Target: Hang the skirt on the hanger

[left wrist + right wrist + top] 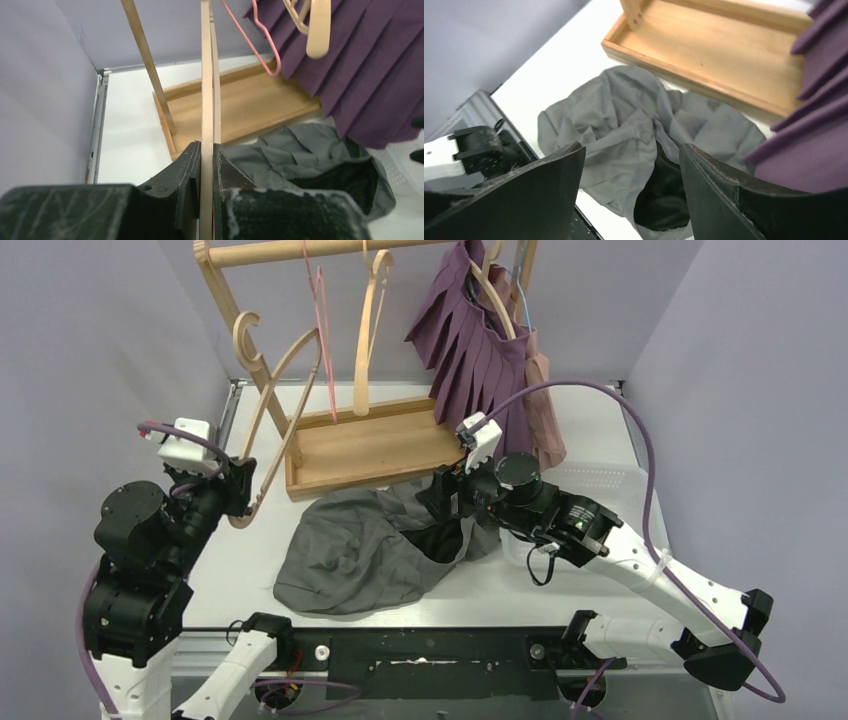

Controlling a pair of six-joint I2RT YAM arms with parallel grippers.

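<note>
**Hanger clamped on the left, skirt lying under open right jaws**

Top external view: the left gripper (238, 490) is seen closed on the lower end of a curved light wooden hanger (290, 358), which rises up and away from it towards the wooden garment rack with a tray base (370, 445). The right gripper (440, 495) is held with its jaws spread wide, well above the crumpled grey fabric skirt (350, 550), which lies on the white table (260, 570) in front of the rack. A purple pleated skirt (480, 350) is hung beyond this gripper.

Left wrist view: the hanger (206, 90) is pinched edge-on between the narrow jaws of the left gripper (206, 150). The grey skirt (310, 145) is seen ahead and to its right, and a thin pink wire hanger (265, 45) hangs above.

Right wrist view: the right gripper (629, 150) is shown wide and holding nothing. The grey skirt (614, 110) is spread directly below and between its fingers, with the dark opening of the garment seen between the fingertips.
</note>
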